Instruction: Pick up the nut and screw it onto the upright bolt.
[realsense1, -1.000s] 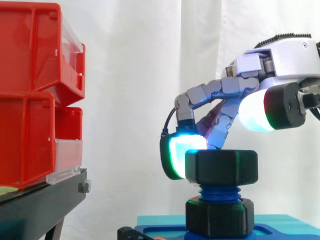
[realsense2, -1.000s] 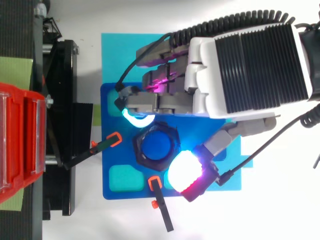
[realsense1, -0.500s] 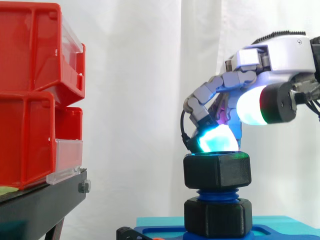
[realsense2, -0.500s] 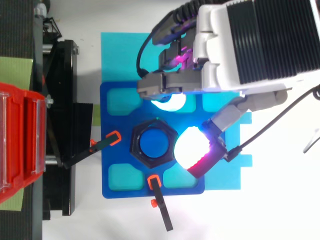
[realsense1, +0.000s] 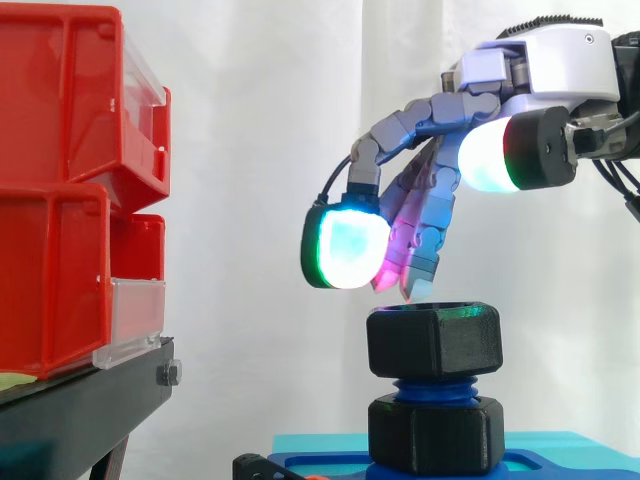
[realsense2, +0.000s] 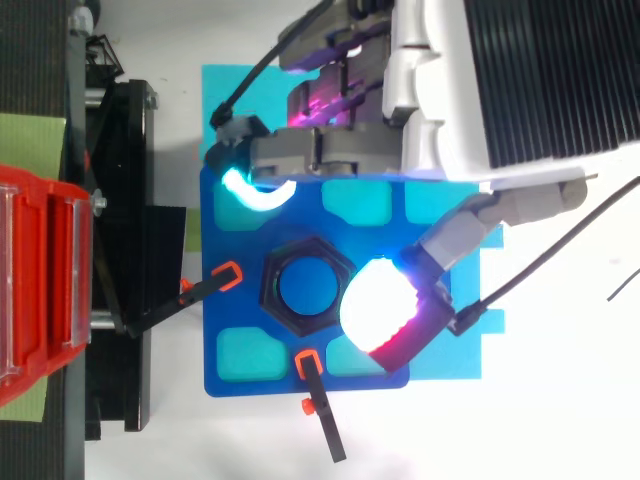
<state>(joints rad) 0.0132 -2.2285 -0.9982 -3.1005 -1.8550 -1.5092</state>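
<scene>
A black hexagonal nut (realsense1: 433, 338) sits on the threads of the upright blue bolt (realsense2: 306, 288), above a second black nut (realsense1: 435, 433) at the bolt's base. The bolt stands on a blue fixture plate (realsense2: 232, 377). My hand (realsense1: 545, 70) hovers just above the upper nut, fingers spread and relaxed, touching nothing. One fingertip (realsense1: 345, 250) glows cyan to the left of the nut, and the thumb pad (realsense2: 378, 312) glows white to its right.
Red bins (realsense1: 70, 190) stand stacked on a black stand (realsense1: 80, 410) at the left. Two black clamps with orange tips (realsense2: 315, 385) hold the blue plate, which lies on a cyan mat (realsense2: 240, 90).
The hand has let go of the upper nut and risen clear of it, fingers spreading outward. The nut sits slightly lower on the bolt than a second ago.
</scene>
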